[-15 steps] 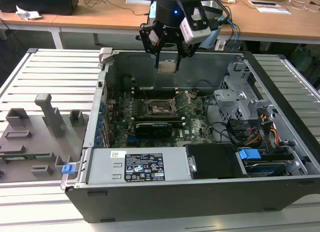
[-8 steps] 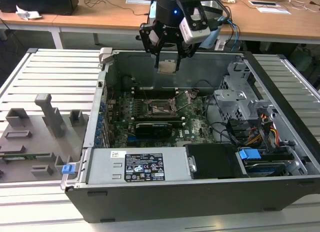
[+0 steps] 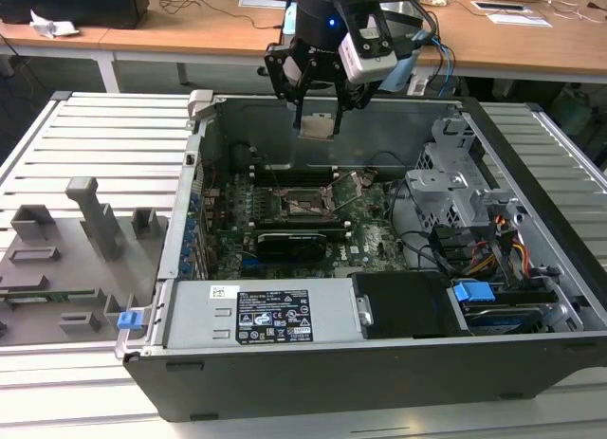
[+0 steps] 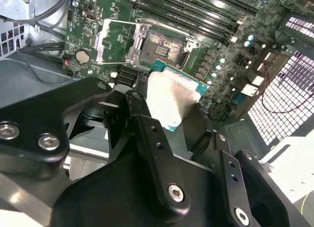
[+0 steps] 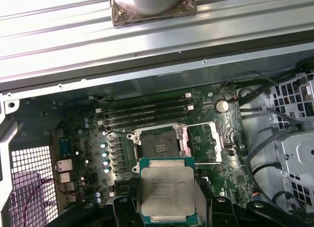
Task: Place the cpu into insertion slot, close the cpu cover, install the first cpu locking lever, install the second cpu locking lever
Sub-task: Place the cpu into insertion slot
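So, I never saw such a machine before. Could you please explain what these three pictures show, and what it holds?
It is a robot arm working over an open computer case. The exterior view comes from a camera off the arm. Both wrist views come from cameras riding on the arm, looking into the case. The black claw at the arm's tip is the end effector; it is shut on the cpu, a small square chip with a silver top, held in the air. Below lies the green motherboard. Its insertion slot is empty, and the cpu cover is folded open beside it.
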Robot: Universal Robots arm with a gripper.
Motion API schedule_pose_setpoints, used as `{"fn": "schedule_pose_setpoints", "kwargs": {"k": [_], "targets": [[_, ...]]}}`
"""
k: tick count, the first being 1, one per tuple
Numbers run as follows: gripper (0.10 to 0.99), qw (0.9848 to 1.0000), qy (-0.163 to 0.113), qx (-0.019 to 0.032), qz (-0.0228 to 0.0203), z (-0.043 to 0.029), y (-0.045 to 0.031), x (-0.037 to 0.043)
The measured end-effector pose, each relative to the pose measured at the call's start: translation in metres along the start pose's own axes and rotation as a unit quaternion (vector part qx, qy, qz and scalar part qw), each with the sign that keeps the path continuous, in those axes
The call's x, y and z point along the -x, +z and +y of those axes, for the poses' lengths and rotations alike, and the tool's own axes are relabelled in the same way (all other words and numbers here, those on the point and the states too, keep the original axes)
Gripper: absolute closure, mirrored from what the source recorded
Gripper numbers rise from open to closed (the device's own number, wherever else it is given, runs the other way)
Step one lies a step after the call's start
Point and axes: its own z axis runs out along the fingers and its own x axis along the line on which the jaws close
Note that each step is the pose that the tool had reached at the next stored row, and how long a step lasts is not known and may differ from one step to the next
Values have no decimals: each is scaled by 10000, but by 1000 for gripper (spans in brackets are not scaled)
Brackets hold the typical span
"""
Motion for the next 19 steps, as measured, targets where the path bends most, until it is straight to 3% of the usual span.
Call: {"fn": "schedule_pose_setpoints", "kwargs": {"k": [19], "targets": [[561, 9997, 255, 5, -23, 0, 0, 0]]}}
